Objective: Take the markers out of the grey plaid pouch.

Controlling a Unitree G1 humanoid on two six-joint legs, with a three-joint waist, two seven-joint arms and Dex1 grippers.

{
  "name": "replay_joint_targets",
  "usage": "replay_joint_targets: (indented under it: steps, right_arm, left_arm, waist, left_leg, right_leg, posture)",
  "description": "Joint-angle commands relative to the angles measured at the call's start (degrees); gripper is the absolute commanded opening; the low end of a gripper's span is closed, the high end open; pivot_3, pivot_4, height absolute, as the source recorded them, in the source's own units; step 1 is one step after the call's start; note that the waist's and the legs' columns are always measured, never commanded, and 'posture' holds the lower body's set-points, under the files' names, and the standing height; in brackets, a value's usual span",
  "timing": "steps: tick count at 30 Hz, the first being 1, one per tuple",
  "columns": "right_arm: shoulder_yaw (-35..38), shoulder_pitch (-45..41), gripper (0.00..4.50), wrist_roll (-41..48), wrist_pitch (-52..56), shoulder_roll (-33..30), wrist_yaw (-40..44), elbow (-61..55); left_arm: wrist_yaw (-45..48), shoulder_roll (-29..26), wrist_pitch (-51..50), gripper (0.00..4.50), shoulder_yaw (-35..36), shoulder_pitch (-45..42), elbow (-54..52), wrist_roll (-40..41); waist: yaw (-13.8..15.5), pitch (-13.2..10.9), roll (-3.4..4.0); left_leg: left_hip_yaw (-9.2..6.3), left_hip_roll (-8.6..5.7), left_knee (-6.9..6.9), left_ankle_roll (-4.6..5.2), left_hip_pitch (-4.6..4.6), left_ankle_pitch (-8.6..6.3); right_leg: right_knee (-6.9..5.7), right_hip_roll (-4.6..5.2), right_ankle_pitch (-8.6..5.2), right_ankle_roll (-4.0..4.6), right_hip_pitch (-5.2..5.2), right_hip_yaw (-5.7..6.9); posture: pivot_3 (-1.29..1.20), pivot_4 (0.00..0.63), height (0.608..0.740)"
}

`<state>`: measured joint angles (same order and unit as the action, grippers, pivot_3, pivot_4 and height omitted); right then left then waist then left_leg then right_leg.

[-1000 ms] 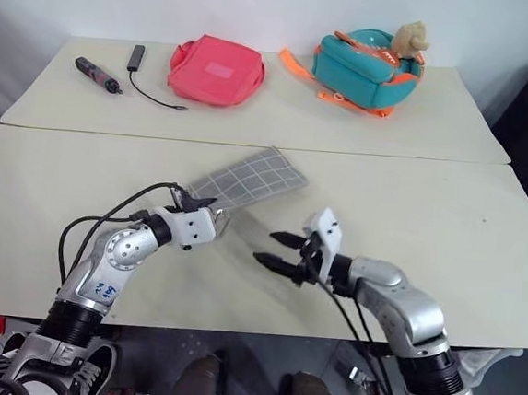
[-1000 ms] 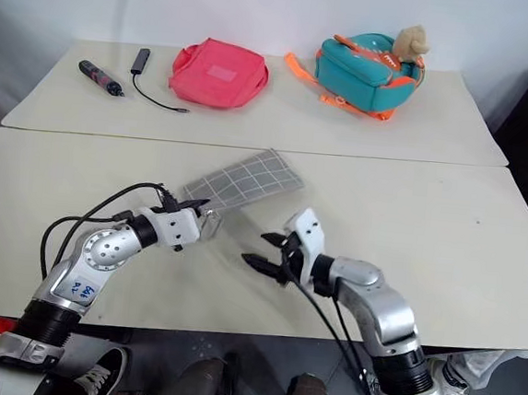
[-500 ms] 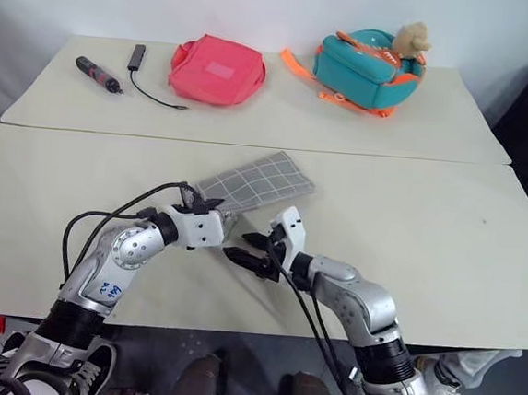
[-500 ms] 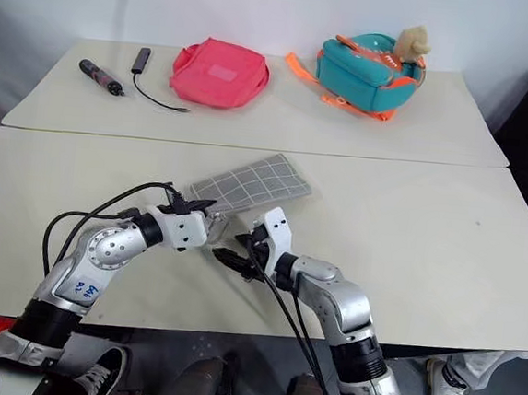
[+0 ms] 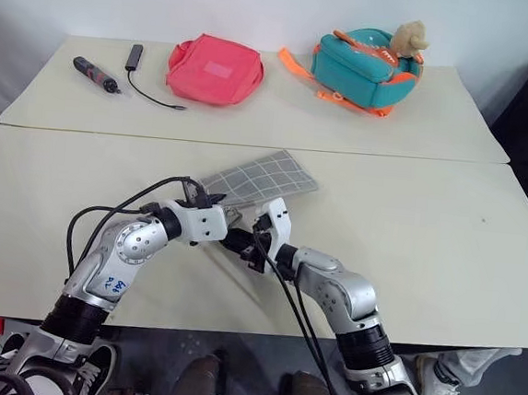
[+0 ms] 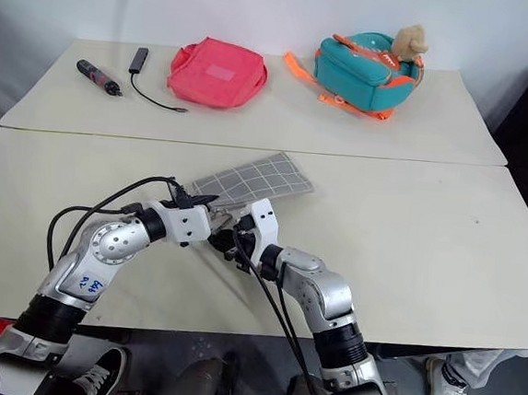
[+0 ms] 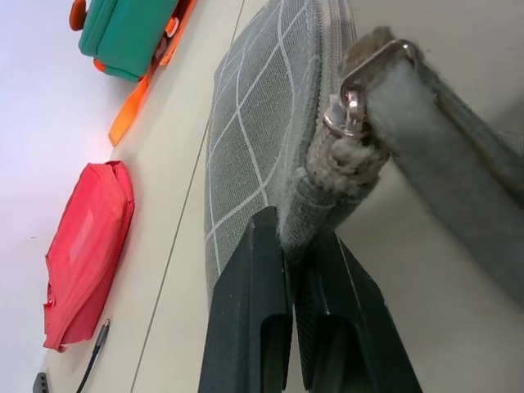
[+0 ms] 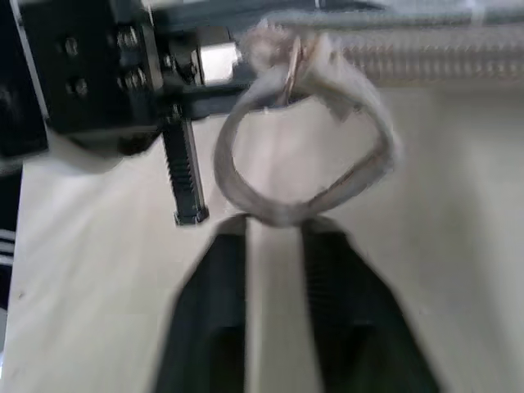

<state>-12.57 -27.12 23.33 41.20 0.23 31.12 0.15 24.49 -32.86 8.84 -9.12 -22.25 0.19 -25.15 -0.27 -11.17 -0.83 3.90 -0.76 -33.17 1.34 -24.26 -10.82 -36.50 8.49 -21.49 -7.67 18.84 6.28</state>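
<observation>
On a pale surface (image 5: 446, 232), the grey plaid pouch (image 5: 264, 177) lies near the robot, its near corner lifted and clamped between the closed fingers of the left gripper (image 7: 296, 270), apparently to hold the pouch steady. The right gripper (image 8: 274, 237) meets it at that corner, its fingers still closing on the grey loop pull (image 8: 303, 176) hanging from the zipper, which looks like the start of unzipping; the zipper appears closed and no markers can be seen. A pink pouch (image 5: 215, 68) and a teal bag (image 5: 368, 66) sit well apart at the far edge.
</observation>
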Motion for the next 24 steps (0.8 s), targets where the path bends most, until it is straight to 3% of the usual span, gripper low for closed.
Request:
replay_joint_targets:
  steps: [1,16,19,24]
  right_arm:
    - [0.4,-0.4,0.02,0.5,-1.3,0.1,0.7,-1.4]
    - [3.9,2.9,0.02,4.8,-0.2,-5.9,5.1,-6.4]
    - [2.6,3.3,0.63,5.8,1.0,-5.1,5.5,-7.6]
    - [2.3,3.1,2.36,5.0,0.9,-4.7,4.0,-6.9]
  left_arm:
    - [-0.8,0.1,0.3,0.0,0.2,-0.3,-2.5,-0.2]
    - [-0.9,0.1,0.2,0.0,1.6,0.5,-2.2,1.3]
    - [-0.3,0.4,-0.5,0.0,1.3,-0.4,-2.3,1.8]
    - [0.5,-0.3,0.0,0.0,0.3,-1.2,-2.4,0.6]
  waist:
    - [0.0,0.0,0.0]
    - [0.1,0.0,0.0]
    - [0.0,0.0,0.0]
    - [0.0,0.0,0.0]
  left_leg:
    - [0.0,0.0,0.0,0.0,0.0,0.0]
    - [0.03,0.0,-0.01,0.01,-0.01,-0.01]
    - [0.03,0.01,0.0,0.02,-0.01,0.0]
    - [0.05,0.02,0.0,0.07,-0.01,0.03]
  right_leg:
    - [0.0,0.0,0.0,0.0,0.0,0.0]
    - [0.01,0.01,0.0,0.0,0.01,-0.02]
    - [0.0,0.01,0.0,0.0,0.01,-0.01]
    - [-0.01,0.01,0.0,0.0,0.04,0.0]
  posture:
    - [0.0,0.15,0.74]
    - [0.0,0.15,0.74]
    - [0.0,0.15,0.74]
    - [0.0,0.15,0.74]
